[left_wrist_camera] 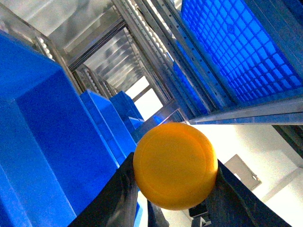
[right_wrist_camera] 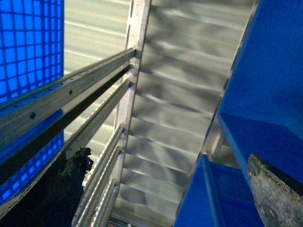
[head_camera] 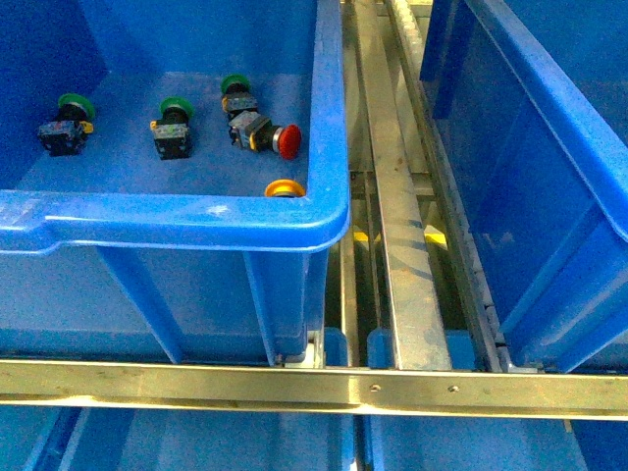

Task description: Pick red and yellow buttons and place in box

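Left hand point(left_wrist_camera: 174, 176) clamps a round yellow domed push-button point(left_wrist_camera: 175, 165) by the cap. Right hand point(right_wrist_camera: 170, 189) wide, empty. In the blue plastic crate point(head_camera: 196, 221), a red-capped button point(head_camera: 283, 140) lies on its side, cap toward the right wall; we see another yellow cap point(head_camera: 285, 187) at the near wall.

Red button point(head_camera: 287, 141) sideways; yellow button point(head_camera: 285, 187) by bin wall point(head_camera: 196, 221); second yellow button point(left_wrist_camera: 175, 165) gripped.

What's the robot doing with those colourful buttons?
The left gripper is pinching a yellow button by its cap. The right gripper is open and holds nothing. In the blue bin lie a red button on its side, a second yellow button against the near wall, and three green buttons. Neither arm shows in the front view.
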You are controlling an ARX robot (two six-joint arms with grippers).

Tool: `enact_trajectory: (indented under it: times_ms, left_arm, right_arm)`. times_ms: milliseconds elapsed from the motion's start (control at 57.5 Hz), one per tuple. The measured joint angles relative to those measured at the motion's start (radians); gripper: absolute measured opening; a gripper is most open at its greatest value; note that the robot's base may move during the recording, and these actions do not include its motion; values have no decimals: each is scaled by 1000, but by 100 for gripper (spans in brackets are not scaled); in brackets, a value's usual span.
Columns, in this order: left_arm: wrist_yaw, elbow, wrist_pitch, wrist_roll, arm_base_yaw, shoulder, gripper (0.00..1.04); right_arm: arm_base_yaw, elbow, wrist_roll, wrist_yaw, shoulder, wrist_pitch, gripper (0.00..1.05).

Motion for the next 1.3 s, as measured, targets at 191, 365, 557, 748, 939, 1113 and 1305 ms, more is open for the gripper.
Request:
enact_trajectory:
  times_ms: [191, 365, 557, 748, 939, 1113, 1305]
  left_arm:
    - [-6, 0, 0, 0, -6, 0, 32]
    - [-14, 0, 0, 7, -13, 0, 32]
    - [-20, 0, -1, 11, -19, 0, 32]
    - [-38, 0, 0, 11, -24, 8, 32]
    - [-49, 1, 19, 6, -33, 31, 32]
    - [-52, 12, 26, -2, -33, 52, 32]
    - [-53, 14, 38, -12, -33, 65, 32]
  right_arm:
    - [47, 61, 3, 10, 74, 65, 99]
    - [99, 94, -4, 24, 145, 101, 99]
    - [148, 124, -34, 46, 223, 127, 99]
    - [187, 160, -57, 70, 280, 136, 99]
    - [232, 193, -87, 75, 318, 136, 99]
    - [264, 215, -100, 88, 345, 136, 99]
    - [281, 226, -114, 95, 362, 138, 99]
